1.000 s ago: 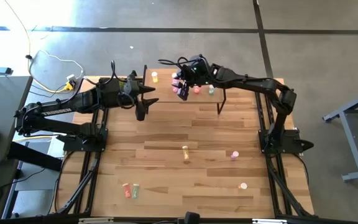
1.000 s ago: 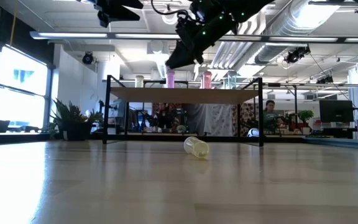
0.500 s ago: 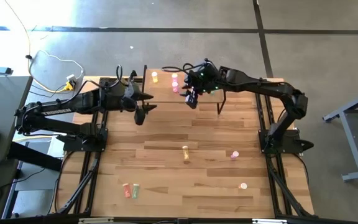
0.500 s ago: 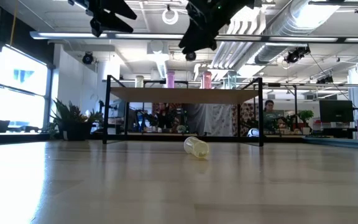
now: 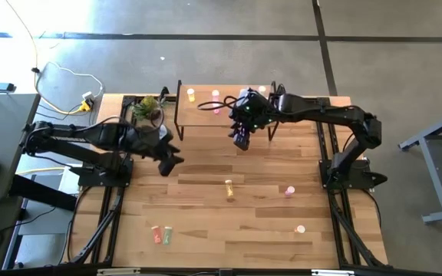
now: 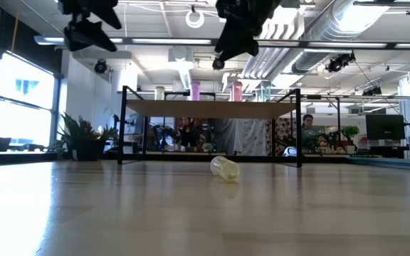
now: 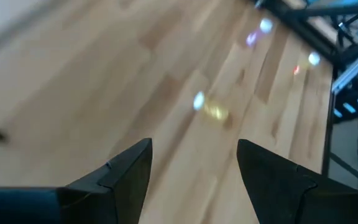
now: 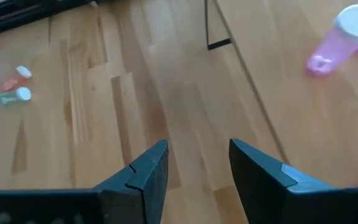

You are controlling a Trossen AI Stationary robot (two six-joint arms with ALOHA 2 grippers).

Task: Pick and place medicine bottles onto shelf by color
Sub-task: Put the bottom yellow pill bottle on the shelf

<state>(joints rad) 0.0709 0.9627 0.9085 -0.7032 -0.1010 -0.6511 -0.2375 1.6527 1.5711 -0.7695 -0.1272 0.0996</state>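
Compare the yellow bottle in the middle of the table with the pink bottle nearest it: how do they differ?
1. Colour: the yellow bottle is yellow-orange; the pink bottle is pink.
2. Pose: the low view shows the yellow bottle lying on its side; from above, the pink bottle appears to stand upright.
3. Place: the yellow bottle lies mid-table; the pink bottle sits nearer the right arm's base.

Both are small, on the tabletop, off the shelf.

Bright, even daylight (ceiling lamps glare in low view); left wrist view motion-blurred
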